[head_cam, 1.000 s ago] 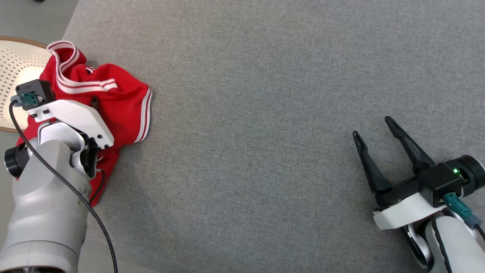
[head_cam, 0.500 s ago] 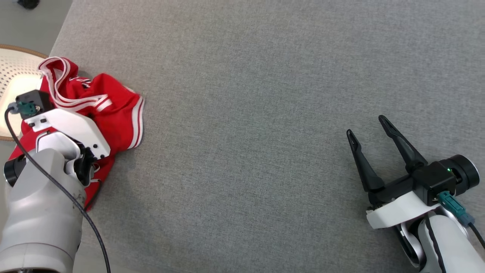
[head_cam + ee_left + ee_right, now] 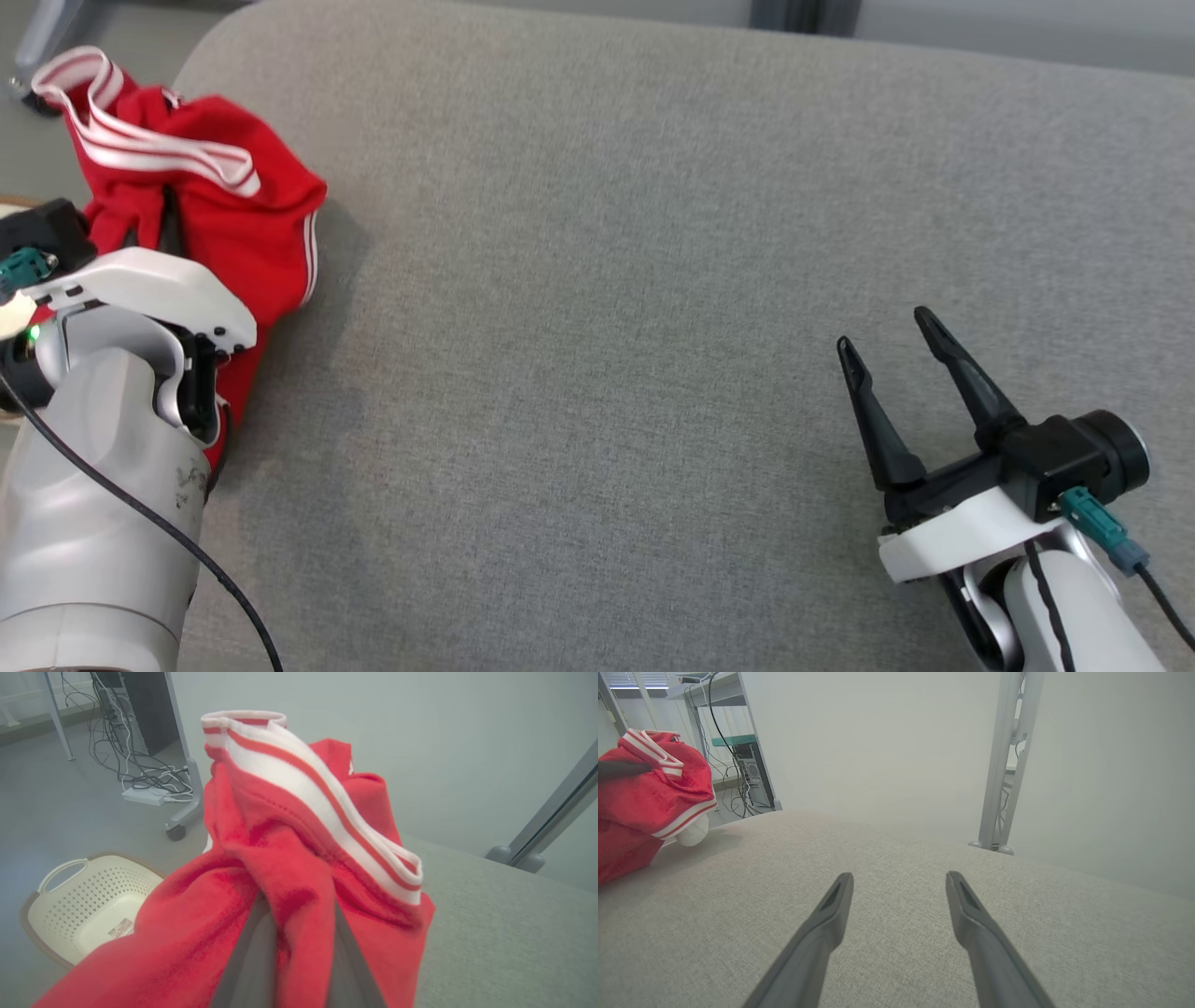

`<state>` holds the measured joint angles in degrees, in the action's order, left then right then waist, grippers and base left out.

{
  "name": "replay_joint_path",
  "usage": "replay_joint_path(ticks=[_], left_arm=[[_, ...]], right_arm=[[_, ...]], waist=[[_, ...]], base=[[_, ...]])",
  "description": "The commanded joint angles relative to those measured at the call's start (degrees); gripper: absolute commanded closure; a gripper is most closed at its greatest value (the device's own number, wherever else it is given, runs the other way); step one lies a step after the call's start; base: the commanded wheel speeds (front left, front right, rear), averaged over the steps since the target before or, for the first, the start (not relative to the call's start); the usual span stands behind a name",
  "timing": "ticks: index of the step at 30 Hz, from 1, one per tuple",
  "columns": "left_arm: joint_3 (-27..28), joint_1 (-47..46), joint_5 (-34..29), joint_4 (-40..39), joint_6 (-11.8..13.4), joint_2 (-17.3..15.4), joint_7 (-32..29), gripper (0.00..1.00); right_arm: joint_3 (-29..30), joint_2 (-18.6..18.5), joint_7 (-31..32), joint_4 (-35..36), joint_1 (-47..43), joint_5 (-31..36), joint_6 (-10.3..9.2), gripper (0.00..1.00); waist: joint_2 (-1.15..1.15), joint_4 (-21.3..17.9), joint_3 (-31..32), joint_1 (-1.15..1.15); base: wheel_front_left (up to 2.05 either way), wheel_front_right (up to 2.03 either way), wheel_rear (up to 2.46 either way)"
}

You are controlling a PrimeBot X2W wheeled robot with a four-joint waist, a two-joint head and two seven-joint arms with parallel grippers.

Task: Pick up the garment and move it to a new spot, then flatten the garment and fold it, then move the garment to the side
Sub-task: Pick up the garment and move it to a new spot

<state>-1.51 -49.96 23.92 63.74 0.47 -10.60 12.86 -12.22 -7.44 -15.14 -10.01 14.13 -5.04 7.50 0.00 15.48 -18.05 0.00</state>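
Basket: a cream perforated laundry basket (image 3: pixel 60 877) stands on the floor, left of the counter, seen in the left wrist view.
Floor clutter: a white power strip (image 3: pixel 145 795) with tangled cables lies beyond the basket, beside a castor foot (image 3: pixel 176 830).
Garment: the red garment (image 3: pixel 224 201) with white striped ribbing is bunched at the counter's far left corner; its ribbed band stands uppermost, and its lower folds hang down over the counter's left edge.
Left pincer: the left pincer (image 3: pixel 299 905) is pressed onto a fold of the red cloth, which fills the narrow gap between its two fingers; the pale forearm lies over the garment's near side in the head view.
Counter: the counter (image 3: pixel 597 280), covered in grey woven fabric, spreads between the two arms.
Right pincer: the right pincer (image 3: pixel 885 331) is spread wide with nothing between its fingers, low over the counter's near right part, well apart from the garment.
Background right: a grey metal post (image 3: pixel 999 765) rises behind the counter's far edge.
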Motion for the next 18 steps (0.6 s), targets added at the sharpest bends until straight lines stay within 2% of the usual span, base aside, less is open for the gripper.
replay_joint_path(ticks=[1,9,15,18], left_arm=[[-0.5,0.4,-0.9,-1.8,-0.5,-0.7,1.1,1.00],[-2.1,3.2,-3.4,-14.8,-2.1,-0.2,2.3,1.00],[-3.2,7.7,-4.0,-24.3,-3.4,1.1,2.2,1.00],[-4.8,9.3,-5.0,-27.2,-3.0,1.6,1.4,1.00]], right_arm=[[0.0,0.4,-0.1,-0.1,-0.8,-0.4,-0.02,0.00],[0.4,2.5,-0.1,-0.1,-2.8,-1.0,-0.02,0.00],[1.5,3.3,0.0,0.8,-3.7,-1.0,-0.02,0.00],[2.1,3.6,0.0,1.3,-3.9,-1.0,-0.02,0.00]], waist=[[0.00,-1.0,2.3,0.00],[0.00,-5.1,8.1,0.00],[0.00,-10.5,10.7,0.00],[0.00,-13.5,11.3,0.00]], base=[[0.00,0.00,0.00],[0.00,0.00,0.00],[0.00,0.00,0.00],[0.00,0.00,0.00]])
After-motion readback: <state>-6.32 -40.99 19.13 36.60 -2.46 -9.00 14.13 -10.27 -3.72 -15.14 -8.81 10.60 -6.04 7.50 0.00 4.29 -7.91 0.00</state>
